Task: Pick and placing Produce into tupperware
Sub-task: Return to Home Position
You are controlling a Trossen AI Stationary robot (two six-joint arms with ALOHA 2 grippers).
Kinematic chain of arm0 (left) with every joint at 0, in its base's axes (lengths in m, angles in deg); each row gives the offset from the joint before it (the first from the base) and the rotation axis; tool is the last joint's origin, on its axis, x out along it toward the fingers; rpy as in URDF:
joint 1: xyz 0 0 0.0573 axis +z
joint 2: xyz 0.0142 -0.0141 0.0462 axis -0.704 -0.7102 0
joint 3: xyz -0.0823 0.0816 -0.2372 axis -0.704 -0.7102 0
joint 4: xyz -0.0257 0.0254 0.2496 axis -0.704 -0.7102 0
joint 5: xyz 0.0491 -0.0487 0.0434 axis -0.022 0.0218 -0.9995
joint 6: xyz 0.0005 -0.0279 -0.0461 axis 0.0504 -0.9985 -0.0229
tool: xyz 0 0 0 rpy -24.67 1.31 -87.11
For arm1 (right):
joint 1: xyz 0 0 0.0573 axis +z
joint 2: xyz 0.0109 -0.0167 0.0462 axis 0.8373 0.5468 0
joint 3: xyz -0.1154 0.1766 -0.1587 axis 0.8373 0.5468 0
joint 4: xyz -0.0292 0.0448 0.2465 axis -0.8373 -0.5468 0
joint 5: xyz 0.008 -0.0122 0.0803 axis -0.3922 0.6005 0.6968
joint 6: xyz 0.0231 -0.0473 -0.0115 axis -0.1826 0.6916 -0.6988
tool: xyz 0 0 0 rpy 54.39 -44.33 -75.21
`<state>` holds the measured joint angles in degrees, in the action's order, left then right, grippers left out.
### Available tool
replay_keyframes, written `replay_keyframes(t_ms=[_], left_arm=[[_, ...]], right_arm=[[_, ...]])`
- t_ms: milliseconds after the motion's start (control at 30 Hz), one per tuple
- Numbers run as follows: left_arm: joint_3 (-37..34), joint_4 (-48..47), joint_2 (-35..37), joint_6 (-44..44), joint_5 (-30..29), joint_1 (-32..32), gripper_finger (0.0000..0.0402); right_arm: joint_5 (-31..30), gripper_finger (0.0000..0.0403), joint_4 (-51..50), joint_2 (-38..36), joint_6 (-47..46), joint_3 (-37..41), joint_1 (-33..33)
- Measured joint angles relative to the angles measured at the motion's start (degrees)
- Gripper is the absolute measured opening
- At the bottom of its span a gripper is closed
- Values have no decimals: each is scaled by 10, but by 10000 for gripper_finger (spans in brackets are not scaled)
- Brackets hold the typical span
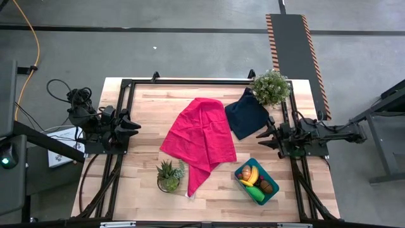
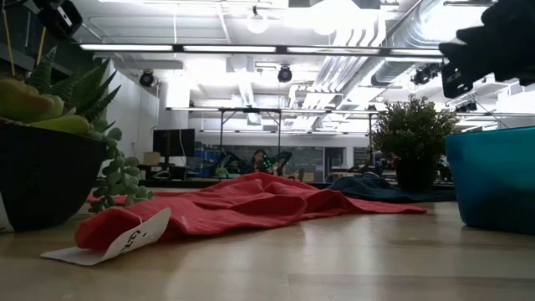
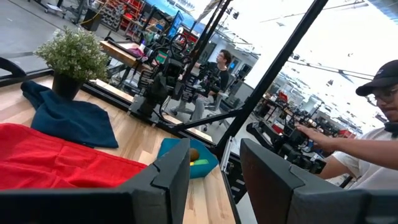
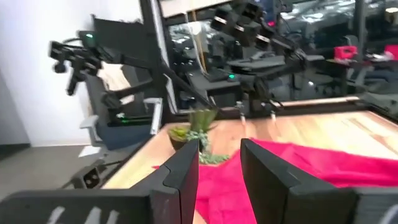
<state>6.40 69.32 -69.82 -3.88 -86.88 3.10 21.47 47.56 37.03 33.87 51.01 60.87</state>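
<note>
Smooth teal plastic tupperware (image 1: 239, 171), rounded at the corners, sits at 5 o'clock on the wood-grain table (image 1: 145, 190). It holds glossy Produce (image 1: 259, 184): curved yellow bananas (image 1: 250, 176), a green piece (image 1: 256, 194) and a brown piece (image 1: 267, 187). The left gripper (image 1: 134, 123) at 9 o'clock and the right gripper (image 1: 263, 139) at 3 o'clock are both moderately parted, grasping nothing.

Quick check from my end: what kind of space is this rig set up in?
Most likely a robotics lab in a warehouse-style hall: bare concrete floor with a hazard-striped mat, exposed ceiling ducts and strip lights, and more arm rigs beyond the table, with a person nearby.
</note>
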Motion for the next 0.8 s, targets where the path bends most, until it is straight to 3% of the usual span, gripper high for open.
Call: replay_keyframes(t_ms=[300, 800], left_arm=[[0, 0, 0, 0, 0, 0, 129], [0, 0, 0, 0, 0, 0, 129]], right_arm=[[-55, 110, -37, 0, 0, 0, 0], [-57, 110, -38, 2, -44, 0, 0]])
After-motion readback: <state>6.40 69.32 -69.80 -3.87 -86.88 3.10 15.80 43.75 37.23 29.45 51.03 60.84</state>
